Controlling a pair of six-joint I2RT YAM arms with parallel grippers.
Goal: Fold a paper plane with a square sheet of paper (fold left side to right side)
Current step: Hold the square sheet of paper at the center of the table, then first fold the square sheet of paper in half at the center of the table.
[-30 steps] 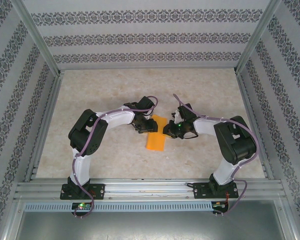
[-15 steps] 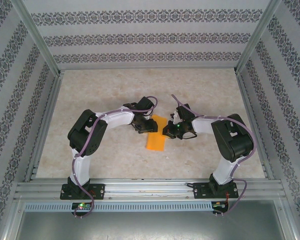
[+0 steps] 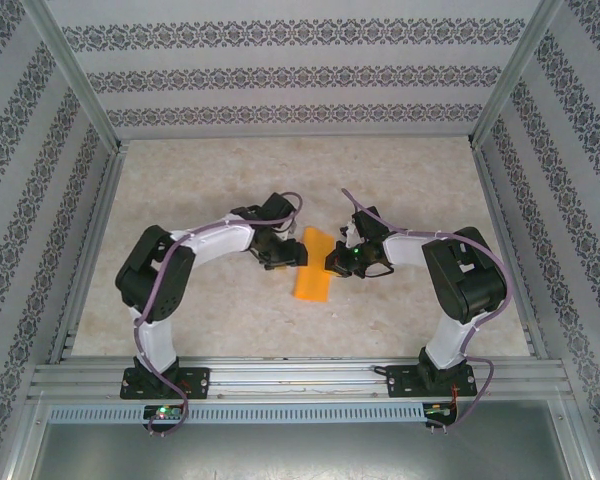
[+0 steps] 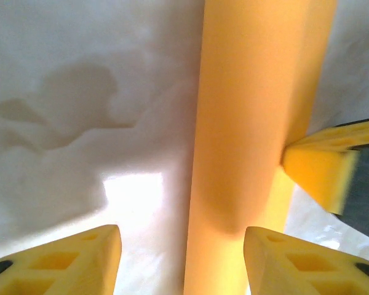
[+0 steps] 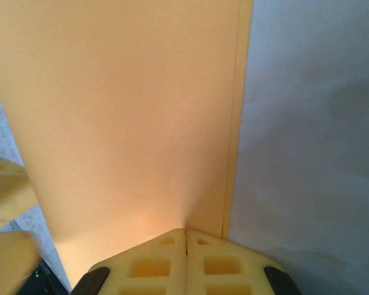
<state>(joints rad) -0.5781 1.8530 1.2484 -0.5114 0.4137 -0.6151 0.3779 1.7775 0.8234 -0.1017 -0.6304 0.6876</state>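
My R gripper [image 5: 184,236] is clenched, pads pressed tight w/ no gap, and the orange sheet [image 5: 129,110] runs straight into the seam between them, so I'm pinching it at its near edge. From that wrist cam the paper is plain bright orange, unmarked and smooth. It's folded over: a thin second layer peeks out as a narrow strip along its R edge. My L gripper [image 4: 181,228] is spread wide and grips nothing. The sheet [image 4: 252,92] passes btwn its fingers as a tall narrow band, closer to the R finger than the L one, and one R-gripper fingertip [image 4: 320,172] touches the band's far edge. From above, the sheet [image 3: 311,278] is a long folded strip, slightly tilted, lying mid-table btwn both grippers, its near end free of them. L gripper [image 3: 290,250] meets its upper L side, R gripper [image 3: 332,262] its R side. Both arms bend inward from their bases at the near rail, elbows out, wrists low over the pale marbled table [image 3: 380,180].
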